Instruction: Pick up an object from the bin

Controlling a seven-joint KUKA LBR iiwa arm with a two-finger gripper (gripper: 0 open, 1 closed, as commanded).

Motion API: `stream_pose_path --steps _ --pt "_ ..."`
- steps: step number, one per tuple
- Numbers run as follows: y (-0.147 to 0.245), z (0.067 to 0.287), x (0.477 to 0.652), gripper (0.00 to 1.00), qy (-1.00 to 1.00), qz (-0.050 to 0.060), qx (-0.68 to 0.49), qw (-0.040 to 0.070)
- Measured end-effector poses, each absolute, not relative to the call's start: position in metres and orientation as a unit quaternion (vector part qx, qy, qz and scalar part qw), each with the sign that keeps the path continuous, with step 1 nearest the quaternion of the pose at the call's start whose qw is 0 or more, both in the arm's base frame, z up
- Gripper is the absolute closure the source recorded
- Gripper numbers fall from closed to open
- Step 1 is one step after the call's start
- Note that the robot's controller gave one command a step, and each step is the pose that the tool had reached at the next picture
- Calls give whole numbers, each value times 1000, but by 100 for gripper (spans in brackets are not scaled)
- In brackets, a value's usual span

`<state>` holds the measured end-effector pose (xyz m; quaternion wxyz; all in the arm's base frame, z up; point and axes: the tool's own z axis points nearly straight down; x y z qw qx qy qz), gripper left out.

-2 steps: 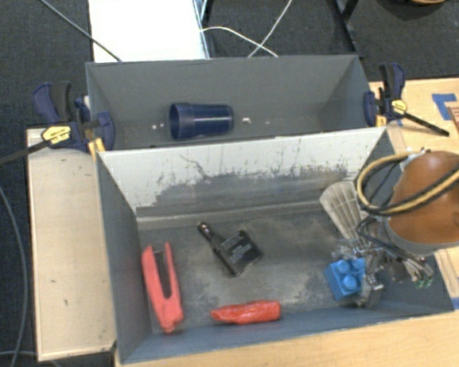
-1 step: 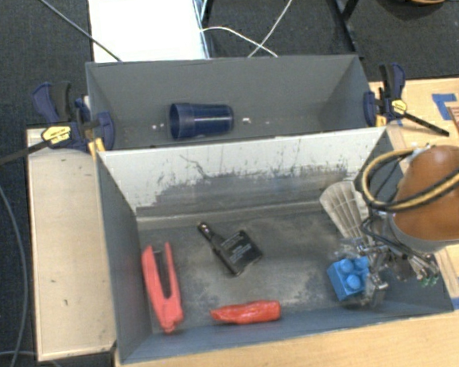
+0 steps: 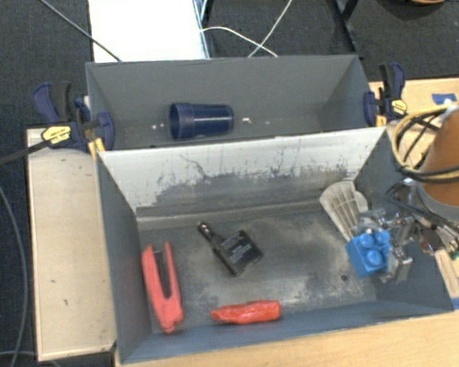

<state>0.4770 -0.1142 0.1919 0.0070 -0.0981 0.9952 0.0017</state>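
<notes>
The grey metal bin (image 3: 236, 170) has two compartments: a narrow one at the back and a wider one in front, with a scuffed floor.

The robot arm (image 3: 455, 155), with its rounded orange cover and dark cables, comes in over the right rim of the front compartment.

A red plastic two-pronged clip (image 3: 162, 286) lies along the left wall of the front compartment, its prongs pointing towards the back. A dark blue plastic cup (image 3: 200, 119) lies on its side in the back compartment, left of centre.

A cream ribbed fan-shaped piece (image 3: 345, 204) leans at the right end of the front compartment, near the back wall. A red oblong soft-looking lump (image 3: 246, 313) lies flat against the front wall, near the middle. A black angular plastic part with a short stem (image 3: 235, 250) sits mid-floor, well apart from the rest.

A bright blue studded toy brick (image 3: 366, 253) is at the right end of the floor, just below the cream piece. The metal gripper (image 3: 391, 251) is right against the brick's right side. Whether it is spread or closed on the brick cannot be told.
</notes>
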Motion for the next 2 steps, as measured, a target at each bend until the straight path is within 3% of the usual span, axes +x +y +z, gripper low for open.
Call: stream_pose_path --steps 1,2 --pt "-114 163 477 100 995 1 -100 8" --pt "-114 201 479 100 995 0 -98 12"
